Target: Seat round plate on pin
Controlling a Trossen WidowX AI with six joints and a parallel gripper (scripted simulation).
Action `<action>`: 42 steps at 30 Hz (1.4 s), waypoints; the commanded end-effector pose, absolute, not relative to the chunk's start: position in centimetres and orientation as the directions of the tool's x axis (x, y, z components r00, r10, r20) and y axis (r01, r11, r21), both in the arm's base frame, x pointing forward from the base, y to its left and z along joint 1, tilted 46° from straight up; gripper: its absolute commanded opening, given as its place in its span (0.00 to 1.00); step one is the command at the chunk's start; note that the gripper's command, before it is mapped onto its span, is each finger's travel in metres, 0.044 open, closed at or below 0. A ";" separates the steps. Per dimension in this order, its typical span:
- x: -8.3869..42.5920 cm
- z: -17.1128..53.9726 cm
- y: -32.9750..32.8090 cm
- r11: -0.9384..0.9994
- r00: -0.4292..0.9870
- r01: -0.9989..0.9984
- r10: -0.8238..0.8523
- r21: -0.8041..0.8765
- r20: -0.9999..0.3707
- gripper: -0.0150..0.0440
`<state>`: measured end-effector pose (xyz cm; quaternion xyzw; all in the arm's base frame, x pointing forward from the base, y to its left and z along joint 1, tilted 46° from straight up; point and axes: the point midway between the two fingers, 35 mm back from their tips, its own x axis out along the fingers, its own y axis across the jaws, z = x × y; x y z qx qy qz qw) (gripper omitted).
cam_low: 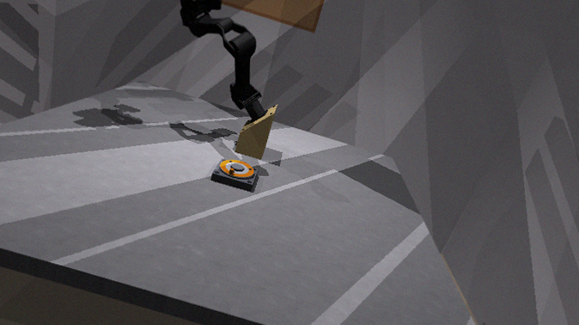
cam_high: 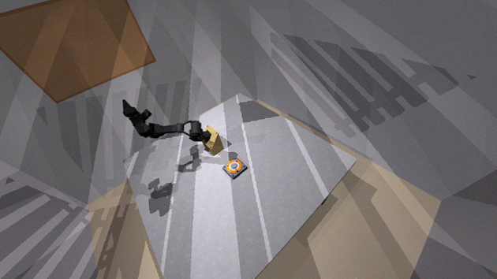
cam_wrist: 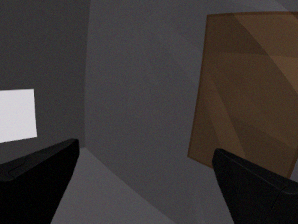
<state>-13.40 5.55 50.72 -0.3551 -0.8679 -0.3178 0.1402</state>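
The pincer (cam_low: 254,135) hangs released, its 2 fingers spread wide with nothing between them, high up and far from the round plate (cam_low: 237,168), which sits on its dark square base (cam_low: 233,179) on the grey table (cam_low: 149,207) below. A tan wedge-shaped mount holds the arm's near end in the outside views, with the pincer at the other end. The plate's orange ring faces up around the pale post (cam_low: 238,167); a small orange tab (cam_low: 231,170) shows near the middle, but the pin and its hole are too small to pick out.

The step in hand looks like the approach. Done well, it means coming down onto the plate's rim, not the post, turning it about the post until the hole beside the tab meets the pin, then letting the plate drop flat and lifting well apart.

The arm (cam_low: 239,49) reaches from its mount, elbow bent, rising up and away from the plate, wrist far from the base. The wrist view shows wall, a brown panel (cam_wrist: 253,90), a white rectangle and the 2 black fingers.
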 end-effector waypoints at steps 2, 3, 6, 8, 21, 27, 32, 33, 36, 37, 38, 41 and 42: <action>-14.1 50.7 4.6 0.547 -0.734 0.679 0.492 0.490 0.469 0.84; -14.9 50.7 3.3 0.544 -0.763 0.646 0.445 0.536 0.468 0.80; -17.1 50.4 -1.8 0.514 -0.851 0.523 0.266 0.680 0.453 0.67; -17.9 50.2 -5.3 0.480 -0.890 0.445 0.142 0.756 0.433 0.58; -13.3 46.9 -22.9 0.167 -0.832 0.235 -0.474 0.958 0.286 0.25; -7.5 44.7 -28.4 0.007 -0.687 0.281 -0.697 0.960 0.206 0.25; 0.5 41.7 -32.7 -0.133 -0.484 0.410 -0.870 0.902 0.092 0.25; 0.8 41.7 -32.7 -0.132 -0.477 0.411 -0.874 0.902 0.090 0.25; 4.5 40.7 -32.8 -0.129 -0.380 0.441 -0.923 0.888 0.055 0.25; 6.1 40.0 -33.2 -0.144 -0.342 0.474 -0.939 0.868 0.031 0.25; 7.7 39.3 -33.4 -0.156 -0.303 0.509 -0.953 0.847 0.007 0.25; 11.3 37.8 -33.7 -0.169 -0.218 0.588 -0.975 0.791 -0.046 0.25; 12.4 37.3 -33.7 -0.171 -0.194 0.614 -0.979 0.771 -0.063 0.25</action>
